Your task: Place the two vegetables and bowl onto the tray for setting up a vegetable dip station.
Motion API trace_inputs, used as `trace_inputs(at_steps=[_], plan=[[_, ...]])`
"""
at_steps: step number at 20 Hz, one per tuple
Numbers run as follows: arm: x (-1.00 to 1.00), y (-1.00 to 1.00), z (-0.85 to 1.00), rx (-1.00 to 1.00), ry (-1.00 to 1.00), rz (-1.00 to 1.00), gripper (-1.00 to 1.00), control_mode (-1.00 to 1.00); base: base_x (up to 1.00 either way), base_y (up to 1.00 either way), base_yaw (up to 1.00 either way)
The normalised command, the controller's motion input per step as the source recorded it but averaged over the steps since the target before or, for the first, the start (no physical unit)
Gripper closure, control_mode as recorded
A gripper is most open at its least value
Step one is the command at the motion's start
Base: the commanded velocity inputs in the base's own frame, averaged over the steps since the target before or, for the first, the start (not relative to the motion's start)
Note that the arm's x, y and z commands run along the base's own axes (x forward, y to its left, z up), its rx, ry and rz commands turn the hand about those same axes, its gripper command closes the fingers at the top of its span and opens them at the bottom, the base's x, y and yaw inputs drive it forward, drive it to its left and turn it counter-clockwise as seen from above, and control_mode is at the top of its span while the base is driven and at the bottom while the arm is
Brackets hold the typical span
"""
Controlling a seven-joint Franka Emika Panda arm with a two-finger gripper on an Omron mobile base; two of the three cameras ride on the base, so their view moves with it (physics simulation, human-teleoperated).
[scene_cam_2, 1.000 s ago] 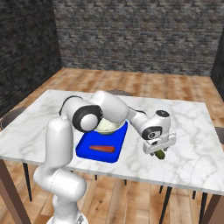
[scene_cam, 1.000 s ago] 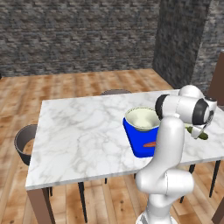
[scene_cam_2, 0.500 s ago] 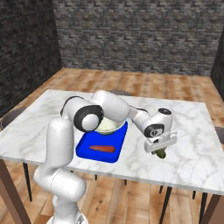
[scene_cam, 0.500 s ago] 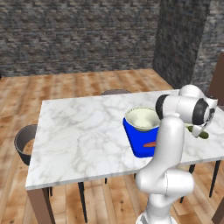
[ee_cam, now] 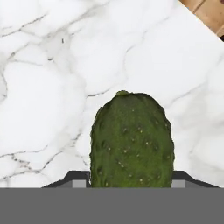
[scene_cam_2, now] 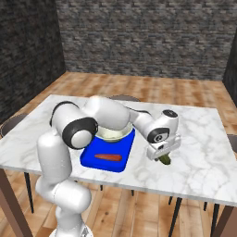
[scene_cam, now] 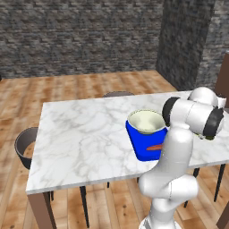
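Dark green bumpy cucumber (ee_cam: 131, 140): clamped between the dark fingers of the two-finger gripper (scene_cam_2: 163, 155), held above the white marble table (scene_cam_2: 203, 152) just to the right of the flat bright blue rectangular tray (scene_cam_2: 95, 163). Slim orange-red carrot (scene_cam_2: 108, 157): lying on the tray's near half. Round cream-white bowl (scene_cam: 146, 121): resting on the tray's far end, behind the carrot.

Before me: white marble table (scene_cam: 85, 134) on brown legs; dark round chairs (scene_cam: 26, 145) tucked along its sides; warm wooden plank floor (scene_cam_2: 152, 90); grey stone-brick walls (scene_cam: 76, 36) behind; even, soft light.
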Motion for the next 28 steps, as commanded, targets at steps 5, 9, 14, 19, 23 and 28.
trace_inputs(at_steps=[5,9,14,19,23,28], plan=[[-0.58,0.58,0.24,-0.10,-0.04,0.21,1.00,-1.00,0.00,0.00,0.00],[-0.44,0.58,0.40,-0.15,-0.06,0.25,1.00,-1.00,0.00,0.00,0.00],[-0.44,0.46,0.16,-0.08,-0.12,0.16,1.00,-1.00,0.00,0.00,0.00],[-0.26,0.33,0.24,0.02,-0.11,0.06,1.00,-1.00,0.00,0.00,0.00],[-0.03,0.47,0.54,-0.01,-0.02,0.23,1.00,-1.00,0.00,0.00,0.00],[0.00,0.51,0.43,-0.08,-0.02,0.27,1.00,-1.00,0.00,0.00,0.00]])
